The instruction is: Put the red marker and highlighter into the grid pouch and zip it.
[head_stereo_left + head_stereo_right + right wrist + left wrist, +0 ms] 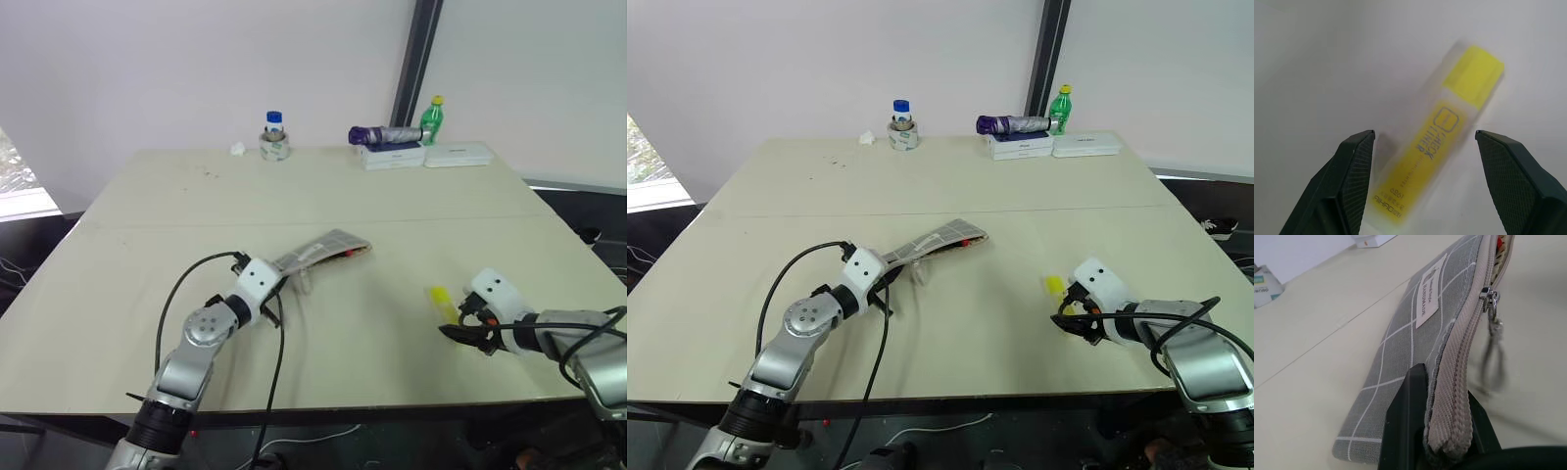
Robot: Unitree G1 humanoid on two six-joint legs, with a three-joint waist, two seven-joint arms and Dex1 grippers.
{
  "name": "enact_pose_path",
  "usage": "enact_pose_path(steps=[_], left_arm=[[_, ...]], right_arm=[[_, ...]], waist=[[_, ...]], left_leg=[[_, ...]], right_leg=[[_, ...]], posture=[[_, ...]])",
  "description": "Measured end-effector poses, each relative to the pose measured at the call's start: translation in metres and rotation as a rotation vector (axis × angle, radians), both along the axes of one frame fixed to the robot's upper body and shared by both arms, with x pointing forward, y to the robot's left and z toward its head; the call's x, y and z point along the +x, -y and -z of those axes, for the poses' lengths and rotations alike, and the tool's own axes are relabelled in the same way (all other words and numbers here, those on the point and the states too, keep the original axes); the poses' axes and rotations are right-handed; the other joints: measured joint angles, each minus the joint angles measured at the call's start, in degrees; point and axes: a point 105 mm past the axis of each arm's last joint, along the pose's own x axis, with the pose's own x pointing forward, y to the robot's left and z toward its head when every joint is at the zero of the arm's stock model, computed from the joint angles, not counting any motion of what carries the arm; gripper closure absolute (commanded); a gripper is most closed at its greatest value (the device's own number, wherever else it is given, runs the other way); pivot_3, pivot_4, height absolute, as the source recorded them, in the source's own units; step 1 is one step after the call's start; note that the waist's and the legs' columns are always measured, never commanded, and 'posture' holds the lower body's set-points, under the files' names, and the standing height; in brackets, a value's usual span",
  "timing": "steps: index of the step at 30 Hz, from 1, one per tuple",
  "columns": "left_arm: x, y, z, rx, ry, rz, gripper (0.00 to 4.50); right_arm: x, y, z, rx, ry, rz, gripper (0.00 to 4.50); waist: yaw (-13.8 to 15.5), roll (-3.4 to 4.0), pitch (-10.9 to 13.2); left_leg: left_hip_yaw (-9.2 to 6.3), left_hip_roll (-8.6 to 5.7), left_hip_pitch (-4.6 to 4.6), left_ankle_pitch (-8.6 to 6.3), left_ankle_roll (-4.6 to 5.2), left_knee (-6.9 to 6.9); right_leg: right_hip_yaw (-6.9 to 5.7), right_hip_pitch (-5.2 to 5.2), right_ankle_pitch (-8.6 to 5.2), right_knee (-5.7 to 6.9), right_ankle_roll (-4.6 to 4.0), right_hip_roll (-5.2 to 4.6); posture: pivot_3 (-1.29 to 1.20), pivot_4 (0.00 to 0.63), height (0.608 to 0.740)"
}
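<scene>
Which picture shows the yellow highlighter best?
The right wrist view: the highlighter lies close up between the open right gripper's fingers, its printing showing. The left eye and right eye views show a small yellow bit on the table beside that gripper.

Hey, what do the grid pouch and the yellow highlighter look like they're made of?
The grid pouch looks like grey woven fabric, matte, with white grid lines, a sewn label and a beige ribbed zipper tape. The highlighter looks like plastic: smooth yellow body with black print and a cloudy, translucent cap and casing.

Left gripper (277,291) clamped shut, arm level — right gripper (1422,147) spread wide, angled downward.
</scene>
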Motion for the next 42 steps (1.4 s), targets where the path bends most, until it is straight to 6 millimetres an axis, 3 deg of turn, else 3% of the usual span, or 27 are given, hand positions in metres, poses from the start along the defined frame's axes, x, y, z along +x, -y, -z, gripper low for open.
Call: enact_pose_path(steps=[2,3,5,8,9,15,20,23,27,42], left_arm=[[0.0,0.0,0.001,0.0,-0.002,0.001,4.5],[0.0,0.001,0.001,0.0,-0.003,0.002,4.5],[0.0,0.001,0.001,-0.001,-0.003,0.004,4.5],[0.0,0.001,0.001,-0.001,-0.001,0.005,4.5],[0.0,0.001,0.001,-0.001,0.0,0.005,4.5],[-0.001,0.001,0.0,-0.002,0.008,0.007,4.5],[-0.003,0.004,-0.002,0.0,0.022,0.03,4.5],[-0.004,0.006,-0.002,0.0,0.027,0.038,4.5],[-0.004,0.006,-0.002,0.001,0.03,0.04,4.5],[-0.006,0.013,0.0,0.016,0.03,0.061,4.5]], right_arm=[[-0.001,0.001,0.003,0.013,-0.017,0.016,1.1],[-0.001,0.001,0.004,0.018,-0.02,0.02,1.34],[-0.002,0.001,0.005,0.03,-0.028,0.023,1.99],[-0.002,-0.001,0.005,0.048,-0.033,0.021,3.53],[-0.001,-0.002,0.005,0.049,-0.032,0.021,3.66],[0.009,-0.007,-0.009,-0.042,0.048,-0.071,3.65],[0.026,-0.05,-0.071,-0.149,0.285,-0.305,3.65],[0.028,-0.073,-0.089,-0.174,0.344,-0.387,3.65],[0.028,-0.086,-0.077,-0.174,0.299,-0.427,3.65],[0.032,-0.094,-0.066,-0.163,0.245,-0.436,3.65]], waist=[[0.0,0.0,0.0],[0.0,0.0,0.0],[0.0,0.0,0.0],[0.0,0.0,0.0],[0.0,0.0,0.0],[-0.1,0.01,0.0],[-0.3,0.03,0.0],[0.0,0.0,0.0],[0.2,-0.01,0.0],[0.0,-0.01,0.0]], left_leg=[[0.0,0.0,0.0,-0.01,0.01,0.0],[0.0,0.0,0.01,-0.01,0.01,0.0],[0.0,0.0,0.01,-0.01,0.01,0.0],[0.01,0.0,0.01,-0.01,0.01,0.0],[0.01,0.0,0.01,-0.01,0.01,0.0],[0.03,-0.01,0.0,-0.01,0.01,0.0],[0.0,0.02,0.0,-0.01,0.0,-0.02],[-0.05,0.02,-0.03,-0.02,0.01,-0.02],[-0.07,-0.02,-0.06,-0.06,0.09,-0.01],[-0.07,-0.01,-0.05,-0.06,0.09,-0.01]], right_leg=[[0.0,0.01,0.0,-0.01,0.0,0.0],[0.0,0.02,0.0,-0.02,0.0,0.0],[-0.03,0.04,0.0,-0.03,0.0,0.0],[-0.04,0.05,0.0,-0.05,0.01,0.0],[-0.04,0.05,0.0,-0.05,0.01,0.0],[-0.05,0.02,0.0,-0.05,0.01,0.01],[-0.06,0.0,0.0,-0.07,0.01,0.04],[-0.12,0.05,0.0,-0.14,0.01,0.0],[-0.11,0.04,0.01,-0.17,0.01,-0.13],[-0.1,0.03,0.01,-0.16,0.02,-0.09]], posture=[[0.0,0.15,0.74],[0.0,0.15,0.74],[0.0,0.15,0.74],[0.0,0.15,0.74],[0.0,0.15,0.74],[0.0,0.15,0.74],[0.0,0.15,0.74],[0.0,0.15,0.74],[0.0,0.15,0.74],[0.0,0.15,0.74]])
